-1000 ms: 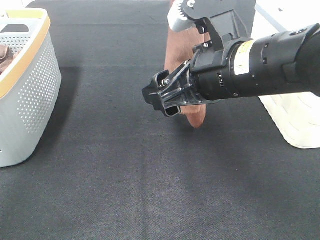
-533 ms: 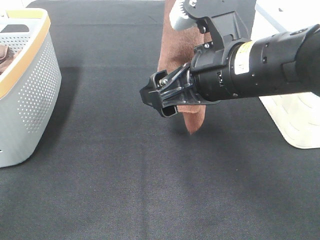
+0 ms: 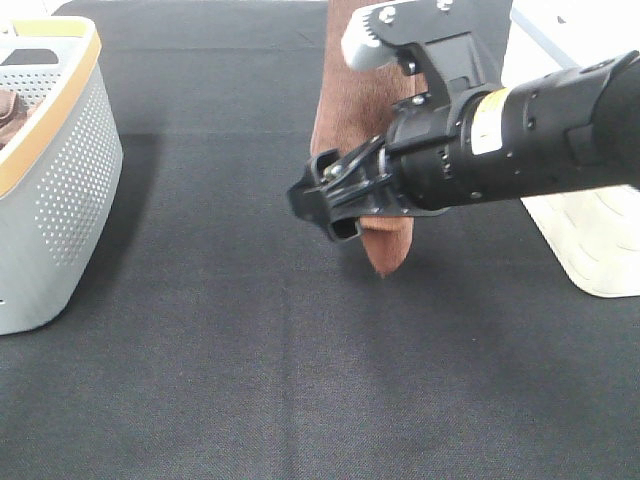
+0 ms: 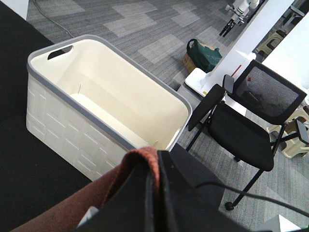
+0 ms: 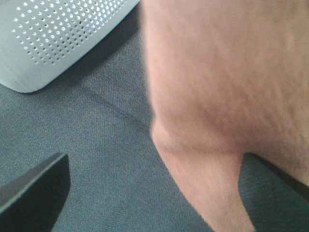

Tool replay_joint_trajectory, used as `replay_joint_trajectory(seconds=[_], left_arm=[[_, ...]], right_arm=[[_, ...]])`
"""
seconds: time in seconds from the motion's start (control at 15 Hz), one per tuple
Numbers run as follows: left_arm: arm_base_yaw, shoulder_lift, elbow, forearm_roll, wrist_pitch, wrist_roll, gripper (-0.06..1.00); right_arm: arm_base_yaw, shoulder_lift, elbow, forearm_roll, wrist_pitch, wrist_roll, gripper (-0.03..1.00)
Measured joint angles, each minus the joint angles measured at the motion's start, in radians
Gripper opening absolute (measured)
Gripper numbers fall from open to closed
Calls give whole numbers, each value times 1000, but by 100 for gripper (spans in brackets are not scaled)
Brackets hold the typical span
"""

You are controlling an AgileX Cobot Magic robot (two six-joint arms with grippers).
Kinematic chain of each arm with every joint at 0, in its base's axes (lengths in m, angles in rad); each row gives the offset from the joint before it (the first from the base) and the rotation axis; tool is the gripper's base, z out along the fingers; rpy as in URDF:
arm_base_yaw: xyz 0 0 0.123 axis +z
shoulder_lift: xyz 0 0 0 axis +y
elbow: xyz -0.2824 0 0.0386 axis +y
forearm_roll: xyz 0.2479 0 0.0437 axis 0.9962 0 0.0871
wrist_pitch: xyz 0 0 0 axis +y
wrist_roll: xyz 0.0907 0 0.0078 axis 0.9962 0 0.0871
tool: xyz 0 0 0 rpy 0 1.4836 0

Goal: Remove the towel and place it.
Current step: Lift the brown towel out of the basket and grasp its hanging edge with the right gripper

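The reddish-brown towel (image 3: 345, 120) hangs in the air over the black table, and its upper end leaves the exterior high view at the top edge. In the left wrist view my left gripper (image 4: 157, 162) is shut on a folded edge of the towel (image 4: 137, 162). My right gripper (image 3: 325, 210) is open, level with the towel's lower part and just in front of it. The right wrist view shows the towel (image 5: 222, 96) close up, with its lower corner hanging between the two spread fingers (image 5: 36, 193).
A grey perforated basket (image 3: 60, 180) with a tan rim stands at the left edge, a darker cloth (image 3: 6, 115) inside it. A white basket (image 3: 600, 240) stands at the right edge; the left wrist view shows this white basket (image 4: 63, 121) with nothing in it.
The towel has come a little lower and spread slightly to the left. The right gripper has opened a bit wider and shifted slightly down in front of the towel.
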Motion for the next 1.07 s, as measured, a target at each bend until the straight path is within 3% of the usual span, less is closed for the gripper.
replay_joint_trajectory(seconds=[0.2,0.4,0.6,0.87,0.93,1.07], left_arm=[[0,-22,0,64,-1,-18,0],[0,-22,0,193,-2,-123,0],[0,-22,0,332,-47,-247,0],[0,-18,0,576,-145,-454,0],[0,-5,0,651,-162,-525,0],[0,23,0,695,-186,-585,0]], right_arm=[[-77,0,0,0,11,4,89],[-67,0,0,25,-65,4,89],[-48,0,0,27,-112,4,89],[-47,0,0,27,-122,4,89],[-47,0,0,27,-191,4,89],[-47,0,0,27,-308,40,88]])
